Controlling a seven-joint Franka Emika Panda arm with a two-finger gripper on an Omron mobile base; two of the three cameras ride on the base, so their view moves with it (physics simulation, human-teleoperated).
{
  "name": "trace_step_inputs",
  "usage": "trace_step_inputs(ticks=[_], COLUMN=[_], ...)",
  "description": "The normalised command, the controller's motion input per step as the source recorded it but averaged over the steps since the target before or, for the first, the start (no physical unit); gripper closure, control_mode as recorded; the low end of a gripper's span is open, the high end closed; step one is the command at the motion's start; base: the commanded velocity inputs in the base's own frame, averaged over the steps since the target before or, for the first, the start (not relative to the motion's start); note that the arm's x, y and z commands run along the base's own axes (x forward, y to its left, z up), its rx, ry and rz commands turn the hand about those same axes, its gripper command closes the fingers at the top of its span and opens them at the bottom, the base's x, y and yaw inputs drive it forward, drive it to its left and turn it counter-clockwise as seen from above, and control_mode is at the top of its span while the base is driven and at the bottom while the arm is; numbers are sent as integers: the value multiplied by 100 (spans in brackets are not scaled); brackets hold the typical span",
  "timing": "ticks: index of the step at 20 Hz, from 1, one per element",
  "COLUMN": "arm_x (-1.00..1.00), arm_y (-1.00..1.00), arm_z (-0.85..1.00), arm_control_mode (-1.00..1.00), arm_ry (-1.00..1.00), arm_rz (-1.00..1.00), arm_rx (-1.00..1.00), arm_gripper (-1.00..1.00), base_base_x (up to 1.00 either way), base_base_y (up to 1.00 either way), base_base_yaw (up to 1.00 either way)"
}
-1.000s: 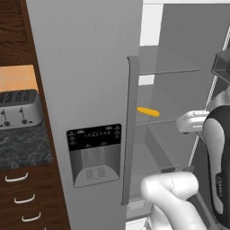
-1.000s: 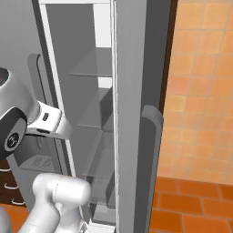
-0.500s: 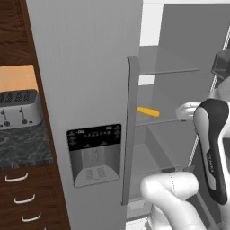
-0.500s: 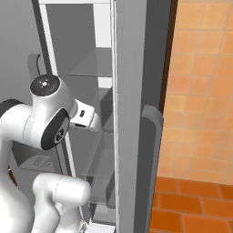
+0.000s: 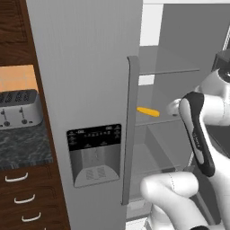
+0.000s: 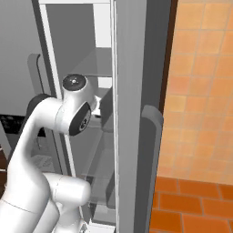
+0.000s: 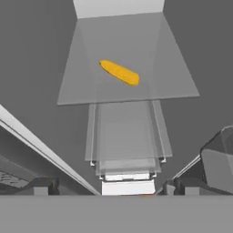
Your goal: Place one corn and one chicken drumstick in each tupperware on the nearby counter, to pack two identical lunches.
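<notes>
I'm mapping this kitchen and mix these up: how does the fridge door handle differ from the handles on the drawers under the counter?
The fridge door handle is one long, straight, upright grey bar, matching the grey door it sits on. The drawer handles are short, curved, white, and lie crosswise, stacked one under another on dark brown wood. The fridge handle stands right of the dispenser panel; the drawer handles sit below the dark stone counter. Both are bare bars nothing is touching.
</notes>
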Motion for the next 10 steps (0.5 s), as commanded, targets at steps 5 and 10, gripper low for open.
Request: trace_step_inputs(ticks=[5, 10], arm_x=[70, 97], arm_y=[0, -5], arm_z=[-52, -15], arm_control_mode=[-100, -100], arm_ry=[0, 15], arm_rz=[28, 12], arm_rx=[-1, -5], arm_gripper=[-100, -100], base_base_x=[0, 0], base_base_y=[0, 0], base_base_yaw=[0, 0])
